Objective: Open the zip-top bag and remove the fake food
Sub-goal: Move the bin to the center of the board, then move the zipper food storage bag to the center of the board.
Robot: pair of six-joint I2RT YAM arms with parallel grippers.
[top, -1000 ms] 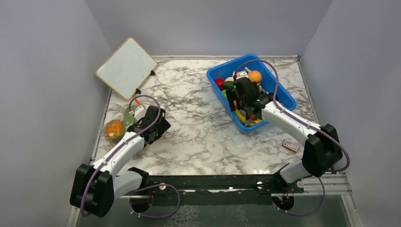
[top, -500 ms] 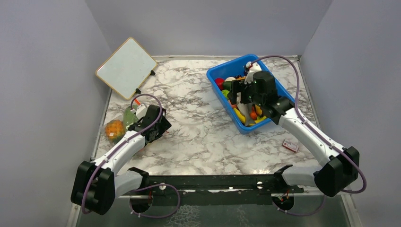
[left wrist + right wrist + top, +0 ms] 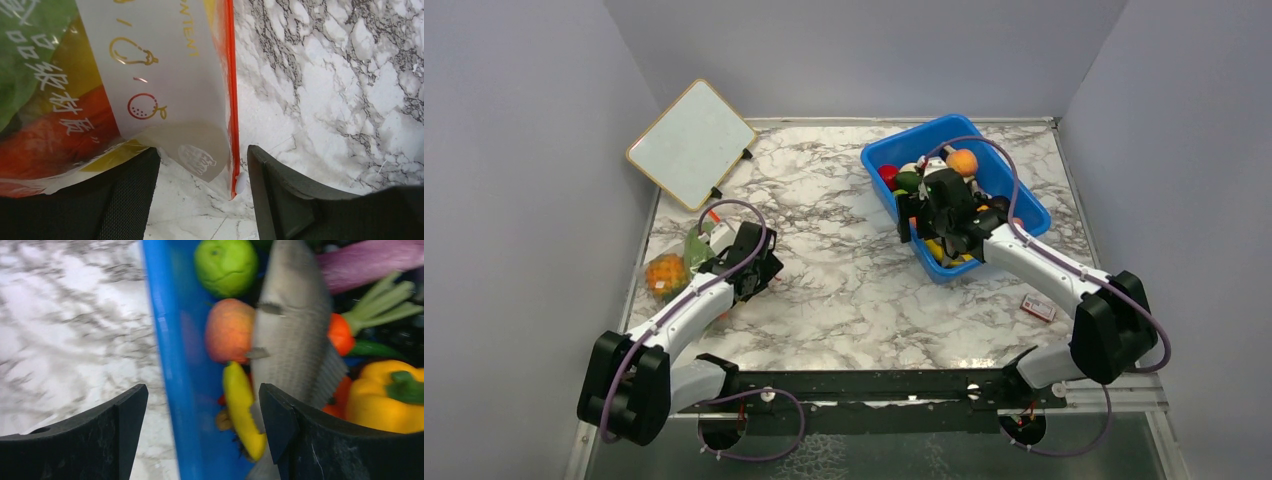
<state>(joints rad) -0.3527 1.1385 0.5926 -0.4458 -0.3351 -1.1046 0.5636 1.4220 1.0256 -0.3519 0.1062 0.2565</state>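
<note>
Now left gripper (image 3: pixel 200 170) narrowing, jaws spread astride bag (image 3: pixel 150 75) corner at red zip strip (image 3: pixel 231 100), not pinching yet; right gripper (image 3: pixel 202 410) spread, returns over bin (image 3: pixel 170 340) wall. Bag still shut.

The zip-top bag (image 3: pixel 672 268) lies at the table's (image 3: pixel 844 290) left edge, with 1 corner between the left gripper's (image 3: pixel 202 165) fingers. A whiteboard (image 3: pixel 692 143) sits behind it. Far right, a bin (image 3: pixel 1014 185) holds fake food (image 3: pixel 962 160); the right gripper (image 3: pixel 202 405) straddles its left wall.
</note>
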